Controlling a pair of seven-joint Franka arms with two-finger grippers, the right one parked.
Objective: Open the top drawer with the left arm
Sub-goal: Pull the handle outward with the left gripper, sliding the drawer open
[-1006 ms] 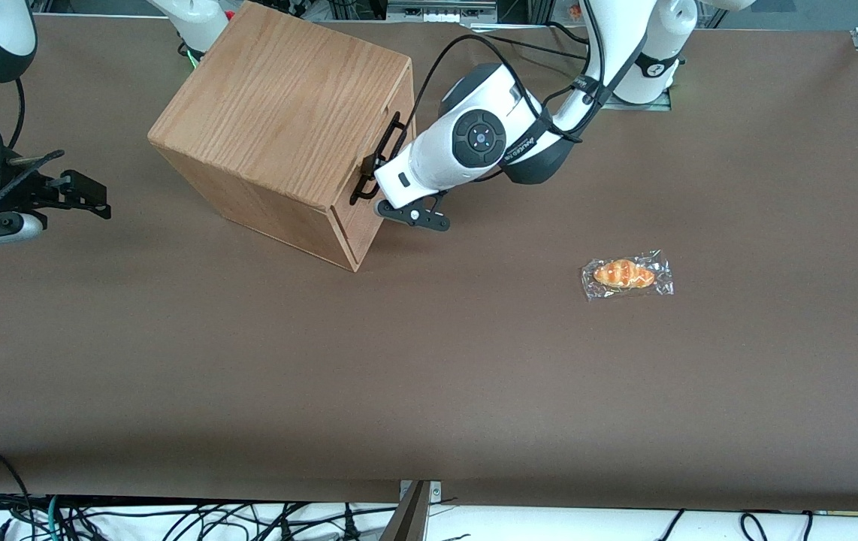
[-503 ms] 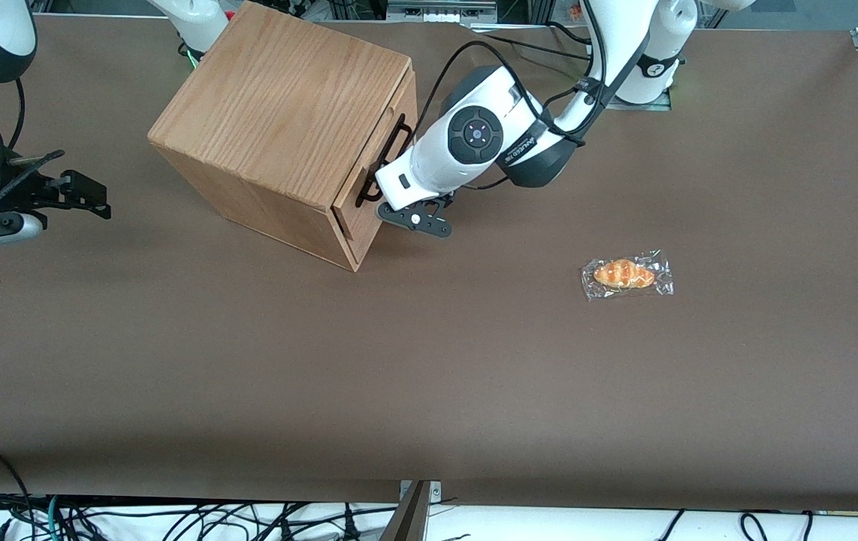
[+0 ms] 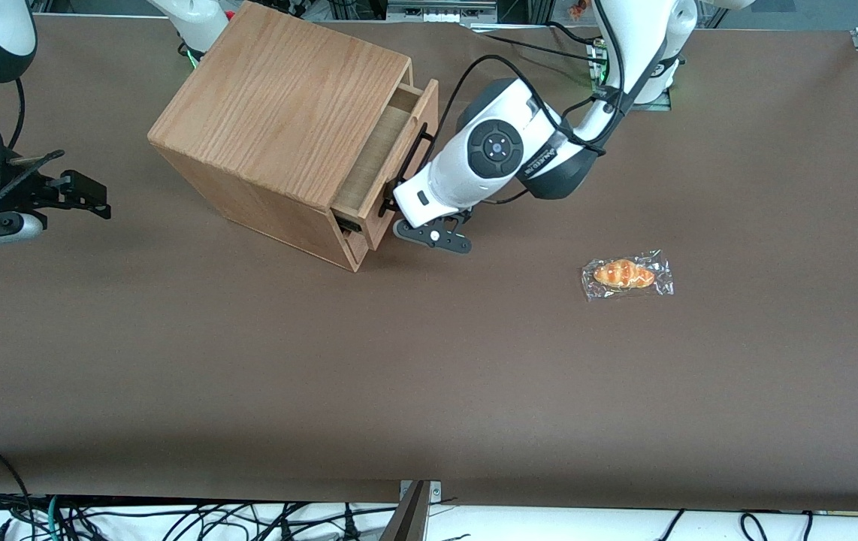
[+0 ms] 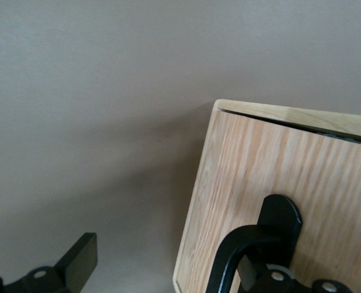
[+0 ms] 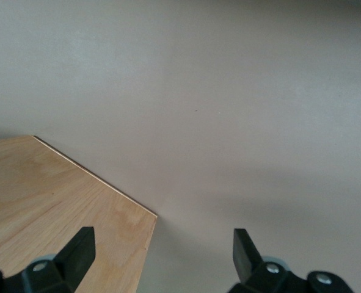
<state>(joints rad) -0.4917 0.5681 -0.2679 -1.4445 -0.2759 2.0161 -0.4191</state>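
The gripper [image 3: 397, 214] is sitting at the handle [image 3: 408, 172] of the top drawer [image 3: 406, 169], at the handle's end nearer the front camera. In the wrist view one finger [image 4: 76, 268] is standing well clear of the drawer front while the other is tucked in by the black bar [image 4: 241, 253], so the fingers are spread, hooking the handle rather than pinching it. The left arm [image 3: 500, 154] is reaching in from the working arm's end of the table. The drawer is standing partly out of the box [image 3: 279, 128], its pale tray [image 3: 376, 154] showing. I judge the pull to be under way; next comes more straight drawing along the drawer's own line, keeping the bar hooked. A wrapped pastry [image 3: 626, 275] is lying well apart.
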